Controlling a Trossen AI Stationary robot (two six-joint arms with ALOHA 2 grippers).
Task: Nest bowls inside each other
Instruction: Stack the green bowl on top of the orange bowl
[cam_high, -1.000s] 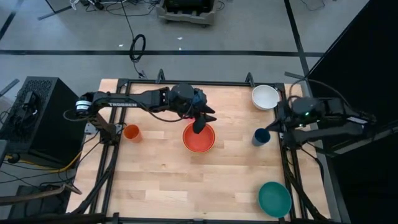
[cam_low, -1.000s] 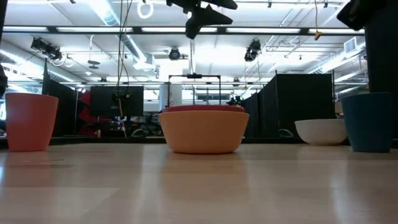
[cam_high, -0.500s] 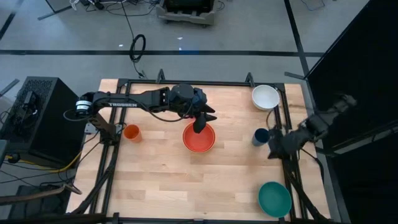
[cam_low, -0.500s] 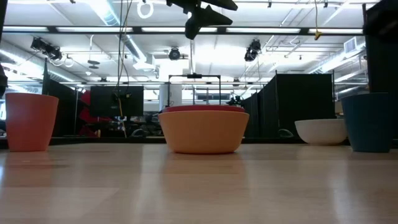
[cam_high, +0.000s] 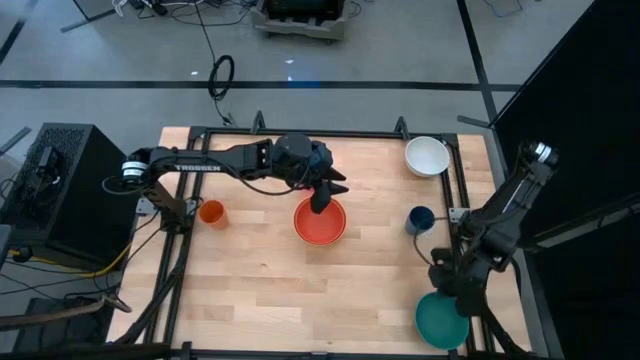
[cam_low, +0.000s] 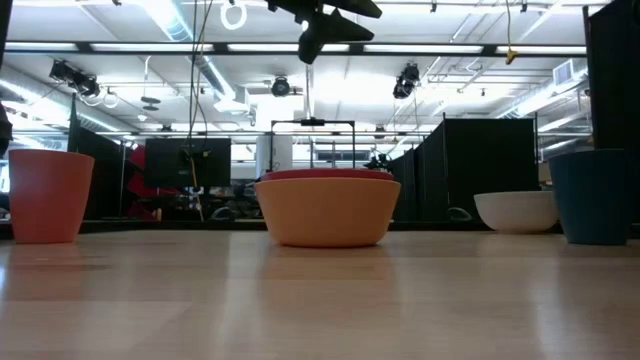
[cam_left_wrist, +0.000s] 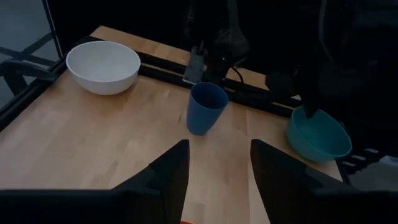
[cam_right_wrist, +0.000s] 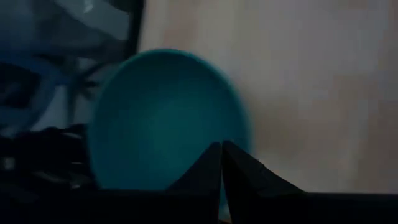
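Note:
A red bowl sits nested in an orange-yellow bowl at the table's middle. My left gripper hangs open above them, its fingers apart with nothing between them. A white bowl stands on the table at the far right. A teal bowl stands at the near right. My right gripper is shut and hovers just over the teal bowl's far rim, pointing steeply down; in the right wrist view the shut tips sit over the bowl's hollow.
A dark blue cup stands near the right edge between the white and teal bowls. A small orange cup stands near the left edge. A black frame borders the table. Bare wood lies across the near half.
My right arm has swung from beside the dark blue cup at the right edge toward the table's near edge, sinking and tipping its shut gripper downward until it is over the teal bowl. The bowls have not moved.

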